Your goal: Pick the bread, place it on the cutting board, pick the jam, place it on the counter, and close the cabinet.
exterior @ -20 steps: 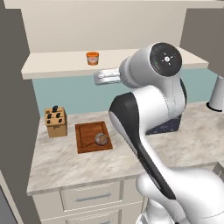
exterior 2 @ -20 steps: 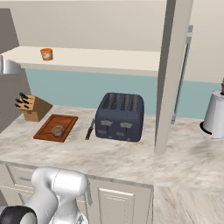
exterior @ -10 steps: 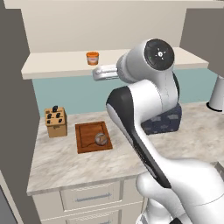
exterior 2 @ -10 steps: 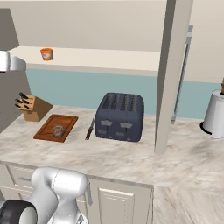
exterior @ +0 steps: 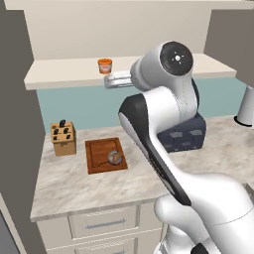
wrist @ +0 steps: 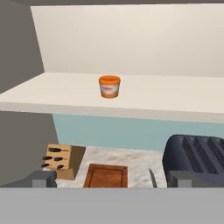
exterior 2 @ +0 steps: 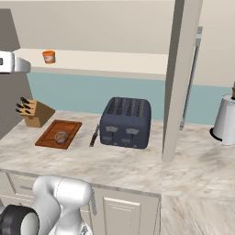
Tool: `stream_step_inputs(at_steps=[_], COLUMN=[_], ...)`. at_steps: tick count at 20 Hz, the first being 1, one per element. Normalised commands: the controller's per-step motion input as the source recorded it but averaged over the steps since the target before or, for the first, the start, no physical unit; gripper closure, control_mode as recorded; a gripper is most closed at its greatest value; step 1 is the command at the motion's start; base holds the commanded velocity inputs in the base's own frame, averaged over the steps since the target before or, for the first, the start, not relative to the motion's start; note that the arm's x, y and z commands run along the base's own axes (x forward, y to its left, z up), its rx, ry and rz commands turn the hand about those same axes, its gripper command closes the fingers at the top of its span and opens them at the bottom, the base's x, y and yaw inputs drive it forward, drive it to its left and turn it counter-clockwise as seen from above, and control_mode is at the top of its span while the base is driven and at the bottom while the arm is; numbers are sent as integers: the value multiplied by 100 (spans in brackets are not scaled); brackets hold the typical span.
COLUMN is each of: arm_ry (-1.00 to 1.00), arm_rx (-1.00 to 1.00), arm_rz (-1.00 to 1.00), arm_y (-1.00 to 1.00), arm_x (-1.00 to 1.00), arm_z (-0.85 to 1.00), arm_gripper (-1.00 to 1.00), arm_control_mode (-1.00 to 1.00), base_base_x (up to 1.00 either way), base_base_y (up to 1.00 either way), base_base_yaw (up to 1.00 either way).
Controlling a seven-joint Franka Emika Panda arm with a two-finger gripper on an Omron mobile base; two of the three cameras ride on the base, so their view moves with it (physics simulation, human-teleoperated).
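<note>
The orange jam (exterior: 104, 65) jar stands on the open cabinet's shelf (exterior: 59, 75). Just in front of the jar and slightly below it is my gripper (exterior: 109, 81), open and empty. In the hand view the jam (wrist: 109, 86) sits straight ahead on the shelf, and the two fingertips (wrist: 43, 178) stand wide apart at the bottom. The dark round bread (exterior: 114, 158) rests on the reddish cutting board (exterior: 99, 154) on the beige counter (exterior: 74, 186). From the right, the jam (exterior 2: 48, 56), bread (exterior 2: 61, 137) and board (exterior 2: 69, 127) show again, with the hand at the left edge.
A light wooden knife block (exterior: 63, 139) stands left of the board. A dark blue toaster (exterior 2: 126, 121) sits to the right, with a knife (exterior 2: 94, 135) lying between it and the board. An open cabinet door (exterior 2: 181, 78) hangs edge-on, and a white appliance (exterior 2: 226, 120) stands at far right.
The arm has swung left and the hand has risen a little toward the jam on the shelf. The bread and board have not moved.
</note>
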Motion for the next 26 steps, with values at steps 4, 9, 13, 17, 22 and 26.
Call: stream_step_inputs(at_steps=[4,9,13,17,22,26], arm_ry=[0,0,0,0,0,0], arm_rx=[0,0,0,0,0,0], arm_rz=[0,0,0,0,0,0], arm_y=[0,1,1,1,0,1], arm_x=[16,16,16,18,20,16], arm_z=[0,0,0,0,0,0], arm_gripper=[-100,-100,-100,-100,-100,-100], arm_control_mode=[-100,-100,-100,-100,-100,-100], base_base_x=[0,0,0,0,0,0], base_base_y=[0,0,0,0,0,0], base_base_yaw=[0,0,0,0,0,0])
